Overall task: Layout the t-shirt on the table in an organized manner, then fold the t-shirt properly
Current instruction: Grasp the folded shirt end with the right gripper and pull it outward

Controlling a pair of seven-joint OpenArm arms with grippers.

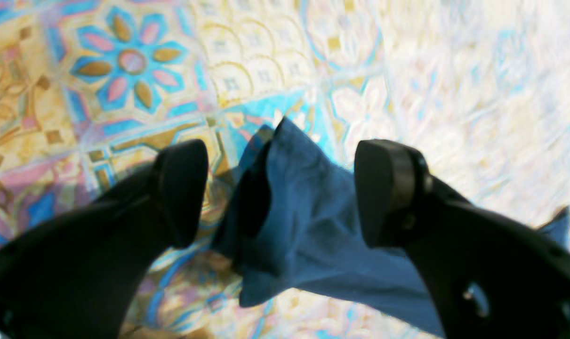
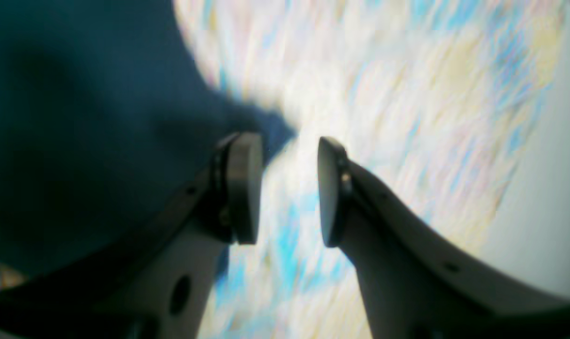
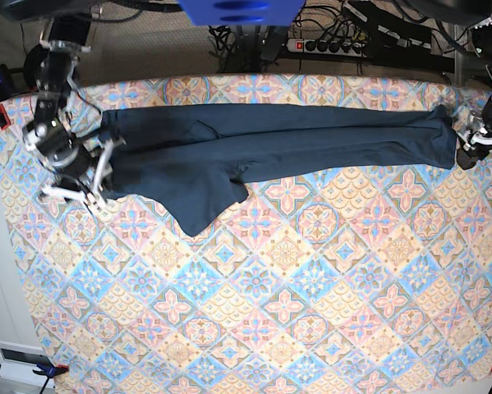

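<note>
the t-shirt (image 3: 262, 139) is soft, matt navy cloth, creased and rumpled where it bunches at the lower centre of the left wrist view (image 1: 303, 221); the table (image 3: 278, 312) wears a printed cloth of blue, pink and cream tiles, flat with a faint sheen; the left gripper (image 1: 280, 193) has smooth black plastic fingers with matt dark pads; the right gripper (image 2: 289, 188) shows pale grey, smooth plastic fingers with dull pads.

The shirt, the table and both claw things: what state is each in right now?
Shirt: stretched long across the table's far side, creased, not folded.
Table: covered by patterned cloth.
Left tool: open, shirt corner between its jaws, ungripped.
Right tool: open, at the shirt's edge, holding nothing.
</note>
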